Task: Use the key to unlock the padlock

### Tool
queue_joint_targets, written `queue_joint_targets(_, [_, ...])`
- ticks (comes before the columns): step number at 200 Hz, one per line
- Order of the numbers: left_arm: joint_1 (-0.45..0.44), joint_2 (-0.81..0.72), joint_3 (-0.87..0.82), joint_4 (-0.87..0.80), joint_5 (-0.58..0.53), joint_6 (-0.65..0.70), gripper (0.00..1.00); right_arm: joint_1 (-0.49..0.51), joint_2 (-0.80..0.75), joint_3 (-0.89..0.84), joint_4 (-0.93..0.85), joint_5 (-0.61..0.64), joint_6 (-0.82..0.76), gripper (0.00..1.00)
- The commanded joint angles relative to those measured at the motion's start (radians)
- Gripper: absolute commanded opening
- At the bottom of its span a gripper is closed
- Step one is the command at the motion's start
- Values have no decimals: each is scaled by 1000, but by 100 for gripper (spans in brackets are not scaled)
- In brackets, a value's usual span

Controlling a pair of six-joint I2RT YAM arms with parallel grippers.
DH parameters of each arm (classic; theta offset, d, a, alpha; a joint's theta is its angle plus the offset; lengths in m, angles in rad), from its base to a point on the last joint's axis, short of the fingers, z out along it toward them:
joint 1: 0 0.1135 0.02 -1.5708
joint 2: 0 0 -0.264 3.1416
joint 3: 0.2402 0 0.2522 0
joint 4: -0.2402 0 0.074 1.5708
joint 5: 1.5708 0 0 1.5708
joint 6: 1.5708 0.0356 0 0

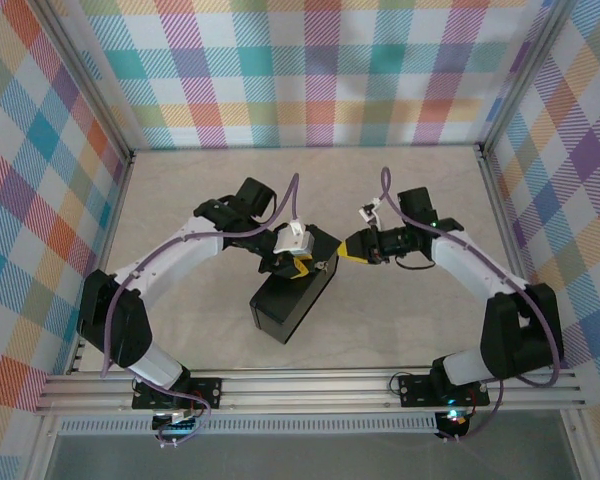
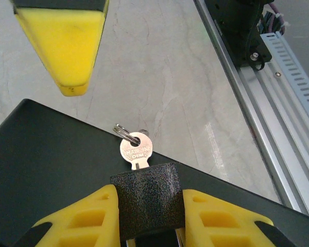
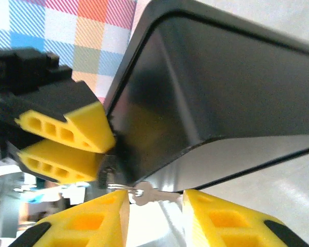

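Because the left gripper (image 2: pixel 149 191) clamps the padlock (image 2: pixel 148 206), key (image 2: pixel 136 149) jutting toward 12 o'clock, the turn likely falls to the right gripper (image 3: pixel 155 206) — fingers parted, the key lying 9-to-3 at their tips.

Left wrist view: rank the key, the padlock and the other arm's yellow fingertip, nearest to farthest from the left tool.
1. Padlock, clamped in the left tool, bottom centre.
2. Key, sticking out just above it, centre.
3. Right tool's fingertip, upper left, well clear.
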Motion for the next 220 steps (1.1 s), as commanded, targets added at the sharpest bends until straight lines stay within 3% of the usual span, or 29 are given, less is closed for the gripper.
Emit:
queue_joint_targets(1, [9, 34, 16, -103, 39, 38, 20, 6, -119, -86, 256, 68, -228, 32])
queue_joint_targets(23, [13, 29, -2, -96, 35, 42, 20, 12, -231, -203, 509, 111, -316, 35])
queue_joint_targets(39, [18, 19, -20, -93, 42, 45, 20, 31, -239, -229, 585, 86, -394, 36])
queue_joint_targets(68, [23, -5, -56, -57, 59, 41, 20, 146, -176, -196, 488, 103, -593, 36])
queue_joint_targets(82, [24, 3, -50, -71, 63, 43, 20, 176, -137, -199, 524, 110, -597, 37])
queue_joint_targets(118, [31, 15, -27, -93, 85, 59, 20, 185, -116, -210, 560, 107, -594, 37])
queue_joint_targets(167, [39, 33, -6, -120, 95, 77, 19, 184, -138, -184, 445, 135, -676, 38])
queue_joint_targets(220, [58, 30, 2, -148, 104, 84, 19, 185, -172, -198, 451, 108, -696, 40])
